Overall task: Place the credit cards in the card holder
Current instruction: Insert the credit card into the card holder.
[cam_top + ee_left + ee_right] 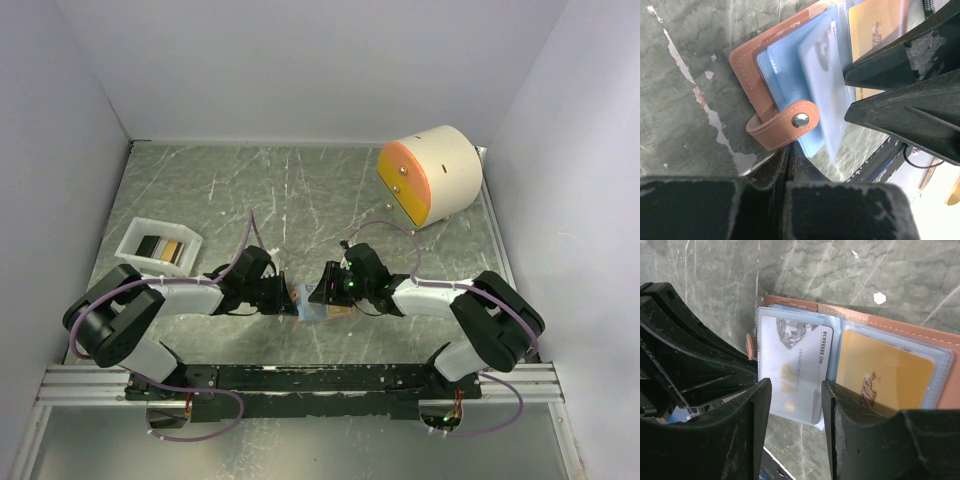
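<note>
The salmon card holder (747,55) lies open on the table between both grippers, with its blue lining and clear sleeves showing. A white VIP card (795,365) sits in the left sleeve and a gold card (880,375) in the right one. My left gripper (789,152) is shut at the holder's edge, right under the snap strap (790,122), and appears to pinch it. My right gripper (794,390) is open just above the white card, one finger on each side. In the top view the holder (315,305) is mostly hidden by the two grippers.
A white tray (135,232) at the left holds a dark card (150,245) and an amber card (172,250). A big cream cylinder with an orange face (432,175) lies at the back right. White walls enclose the table.
</note>
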`<state>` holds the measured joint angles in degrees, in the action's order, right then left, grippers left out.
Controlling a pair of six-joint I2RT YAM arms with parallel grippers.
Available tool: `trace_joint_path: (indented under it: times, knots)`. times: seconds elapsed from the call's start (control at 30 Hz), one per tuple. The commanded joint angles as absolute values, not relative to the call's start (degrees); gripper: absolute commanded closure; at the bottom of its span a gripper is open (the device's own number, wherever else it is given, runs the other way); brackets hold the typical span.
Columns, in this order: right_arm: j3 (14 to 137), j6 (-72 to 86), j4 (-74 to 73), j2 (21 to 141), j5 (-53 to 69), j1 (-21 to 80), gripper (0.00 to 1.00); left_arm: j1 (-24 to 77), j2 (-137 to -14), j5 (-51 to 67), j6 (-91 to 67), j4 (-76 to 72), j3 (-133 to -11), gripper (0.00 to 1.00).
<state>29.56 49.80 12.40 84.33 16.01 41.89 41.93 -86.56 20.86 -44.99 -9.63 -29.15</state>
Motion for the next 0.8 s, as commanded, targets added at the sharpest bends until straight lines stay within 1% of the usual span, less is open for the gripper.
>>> trace_joint_path:
  times: [0.0, 0.2, 0.37, 0.43, 0.53, 0.77]
  knots:
    - [30.23, 51.1, 15.71, 86.18, 17.22, 42.96, 0.56, 42.79, -86.56, 16.4, -42.68, -4.66, -29.55, 0.93]
    - [29.38, 51.33, 16.26, 86.14, 17.11, 42.98, 0.56, 42.74, -82.48, 14.23, -43.86, -1.62, -30.93, 0.92]
    - [28.36, 51.48, 16.88, 86.02, 16.88, 42.91, 0.58, 42.76, -74.78, 9.78, -45.4, 3.39, -32.84, 0.81]
    - [27.86, 51.67, 17.49, 86.36, 17.12, 42.75, 0.6, 42.77, -72.45, 9.17, -45.88, 4.09, -33.4, 0.77]
    - [26.9, 52.04, 18.7, 86.93, 17.34, 42.51, 0.63, 42.74, -70.27, 10.21, -46.65, 2.63, -33.28, 0.75]
    - [25.83, 51.78, 19.43, 87.57, 16.76, 42.01, 0.76, 42.73, -72.36, 14.92, -46.97, -6.07, -31.37, 0.64]
